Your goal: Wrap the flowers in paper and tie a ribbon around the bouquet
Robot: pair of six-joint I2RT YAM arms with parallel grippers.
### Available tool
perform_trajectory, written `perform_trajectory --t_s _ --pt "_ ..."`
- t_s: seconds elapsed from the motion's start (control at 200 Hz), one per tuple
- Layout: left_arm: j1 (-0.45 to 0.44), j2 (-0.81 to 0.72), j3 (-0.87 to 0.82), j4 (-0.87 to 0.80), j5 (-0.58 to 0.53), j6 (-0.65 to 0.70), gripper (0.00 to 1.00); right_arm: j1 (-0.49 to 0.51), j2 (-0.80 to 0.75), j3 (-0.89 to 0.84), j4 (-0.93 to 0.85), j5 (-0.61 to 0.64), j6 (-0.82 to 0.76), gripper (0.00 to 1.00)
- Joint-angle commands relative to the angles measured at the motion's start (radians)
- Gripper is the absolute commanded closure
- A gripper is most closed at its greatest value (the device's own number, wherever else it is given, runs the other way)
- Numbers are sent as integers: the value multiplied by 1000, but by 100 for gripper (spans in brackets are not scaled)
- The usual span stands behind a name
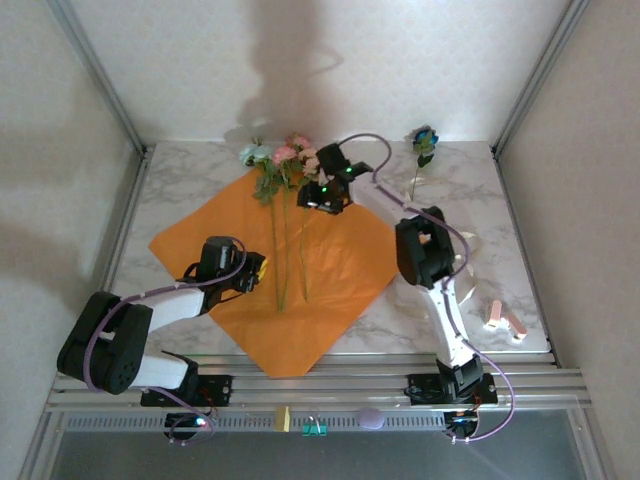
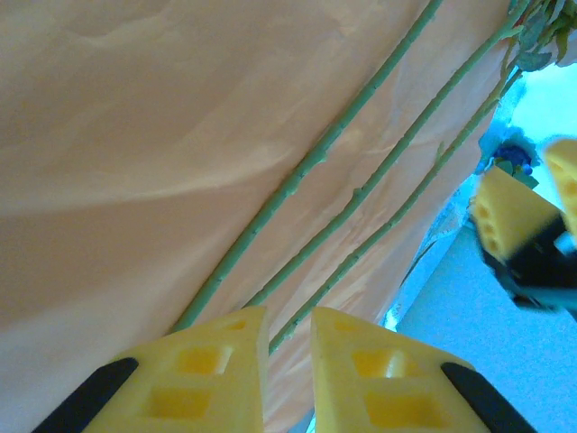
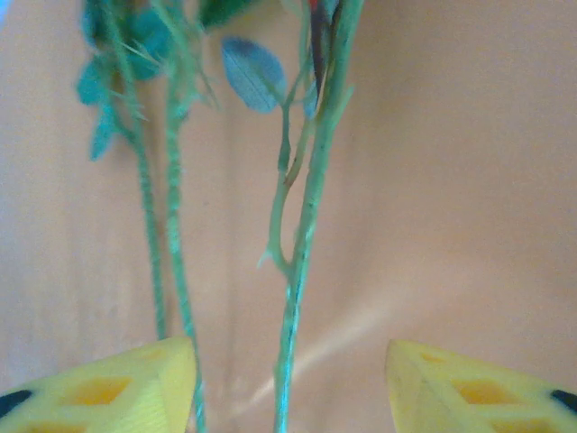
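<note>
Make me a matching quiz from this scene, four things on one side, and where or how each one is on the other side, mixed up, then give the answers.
1. paper
2. flowers
3. blue flower
4. right claw

A. open, astride a green stem
B. apart from the bunch, far right on the table
C. orange, spread flat
D. stems lying along the sheet

Pairs: 1-C, 2-D, 3-B, 4-A
</note>
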Motion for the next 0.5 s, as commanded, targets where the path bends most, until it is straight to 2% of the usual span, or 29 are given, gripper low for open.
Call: perform_trajectory --t_s 0.0,0.14,0.315,0.405,0.49 --pt "-7 -19 -8 -14 4 16 80 -129 -195 -84 -50 78 -80 41" --pt "-7 -18 -8 -14 1 16 80 -277 -239 -166 -106 167 -205 46" --pt "-7 -19 -6 -21 1 16 80 -384 -132 -83 -204 368 -317 54" --pt "-7 -20 -3 -28 3 19 80 -416 -80 -34 -206 377 -318 57" --pt "-7 -23 1 -37 2 22 81 -435 -19 34 -209 357 -309 66"
